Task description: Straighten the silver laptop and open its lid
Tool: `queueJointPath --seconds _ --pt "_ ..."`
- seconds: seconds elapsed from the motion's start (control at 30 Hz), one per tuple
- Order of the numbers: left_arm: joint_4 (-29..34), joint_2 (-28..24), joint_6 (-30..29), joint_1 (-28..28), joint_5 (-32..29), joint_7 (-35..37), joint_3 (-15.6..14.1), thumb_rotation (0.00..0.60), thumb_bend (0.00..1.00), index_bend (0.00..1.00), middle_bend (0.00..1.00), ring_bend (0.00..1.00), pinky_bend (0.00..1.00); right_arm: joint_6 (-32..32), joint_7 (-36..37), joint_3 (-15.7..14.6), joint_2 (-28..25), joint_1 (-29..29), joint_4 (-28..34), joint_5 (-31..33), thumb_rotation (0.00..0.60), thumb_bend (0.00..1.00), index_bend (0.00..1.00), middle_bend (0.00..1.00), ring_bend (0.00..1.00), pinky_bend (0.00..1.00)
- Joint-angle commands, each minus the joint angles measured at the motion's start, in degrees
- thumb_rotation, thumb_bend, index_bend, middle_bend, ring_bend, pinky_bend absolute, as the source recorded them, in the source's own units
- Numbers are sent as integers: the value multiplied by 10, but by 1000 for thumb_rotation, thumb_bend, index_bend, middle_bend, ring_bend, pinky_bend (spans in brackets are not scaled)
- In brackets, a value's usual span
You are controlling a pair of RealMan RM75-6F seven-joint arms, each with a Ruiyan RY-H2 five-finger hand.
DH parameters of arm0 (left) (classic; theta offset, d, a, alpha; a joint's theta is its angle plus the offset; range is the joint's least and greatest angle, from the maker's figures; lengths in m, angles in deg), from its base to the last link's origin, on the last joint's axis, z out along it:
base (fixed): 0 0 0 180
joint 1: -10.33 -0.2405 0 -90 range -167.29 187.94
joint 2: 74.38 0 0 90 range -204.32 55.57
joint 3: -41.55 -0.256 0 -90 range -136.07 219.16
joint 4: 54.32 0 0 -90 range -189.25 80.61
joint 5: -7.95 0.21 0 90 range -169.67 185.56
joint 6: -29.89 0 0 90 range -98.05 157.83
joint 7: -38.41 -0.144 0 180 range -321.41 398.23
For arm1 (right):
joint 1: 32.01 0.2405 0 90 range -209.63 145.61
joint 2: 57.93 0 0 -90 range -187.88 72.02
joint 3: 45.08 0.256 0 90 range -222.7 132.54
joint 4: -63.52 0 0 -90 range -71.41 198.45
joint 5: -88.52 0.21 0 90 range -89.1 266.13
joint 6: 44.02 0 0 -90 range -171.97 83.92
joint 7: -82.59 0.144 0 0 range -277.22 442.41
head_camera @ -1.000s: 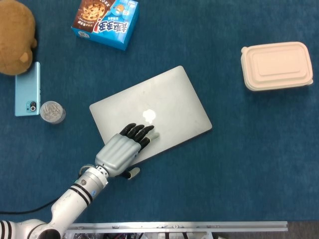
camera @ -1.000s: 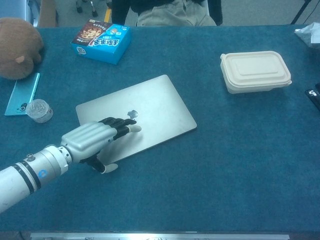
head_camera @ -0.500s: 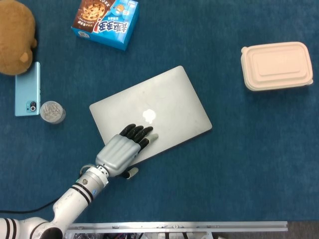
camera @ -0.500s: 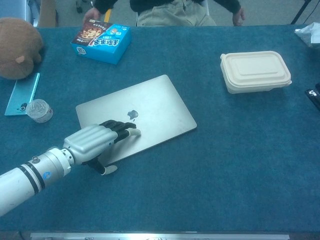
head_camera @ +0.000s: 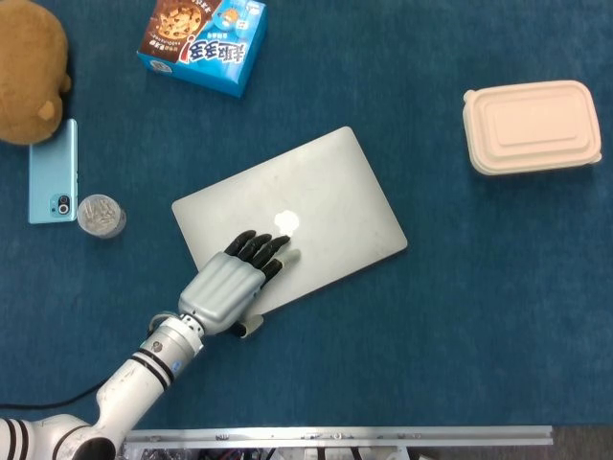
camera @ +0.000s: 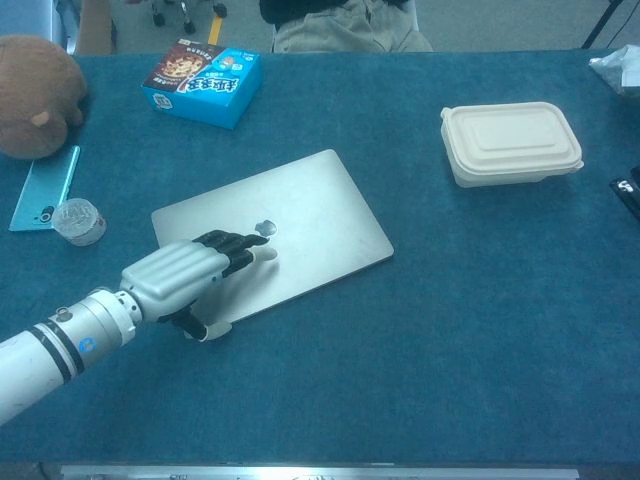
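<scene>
— Where is the laptop (head_camera: 290, 216) sitting right now?

— It is lying mid-tabletop (head_camera: 460, 316), lid shut, skewed so its corners are pointing off at a slant. The left hand (head_camera: 233, 283) is resting flat on the lid near the front-left corner, holding nothing, fingers (head_camera: 261, 247) lying together just below the logo and the thumb hanging past the edge.

— And the right hand?

— Neither view is showing it.

— What is worrying you?

— The hand is pressing on one corner only. If it is pushing to turn the laptop, I think the fingers may be sliding over that smooth lid instead of dragging it. The cloth could also be gripping the base, so it pivots unevenly or stays crooked. Then, lifting the lid single-handed, the whole laptop might be coming up with it.
</scene>
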Motion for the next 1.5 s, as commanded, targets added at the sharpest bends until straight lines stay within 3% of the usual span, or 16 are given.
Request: queueJointPath --seconds 0.03,0.37,1.5 --pt "4 -3 -1 0 2 -2 -3 600 281 0 0 0 0 -1 -1 0 -1 -1 1 0 600 398 0 45 0 98" --pt "21 -6 -11 -4 3 -19 -12 600 281 0 0 0 0 -5 1 -1 -3 -3 4 -3 600 397 0 45 0 98" --pt "-29 -3 -2 6 5 -10 -8 600 321 0 0 0 0 -15 -17 -2 -15 -12 23 -7 600 398 0 45 0 98"
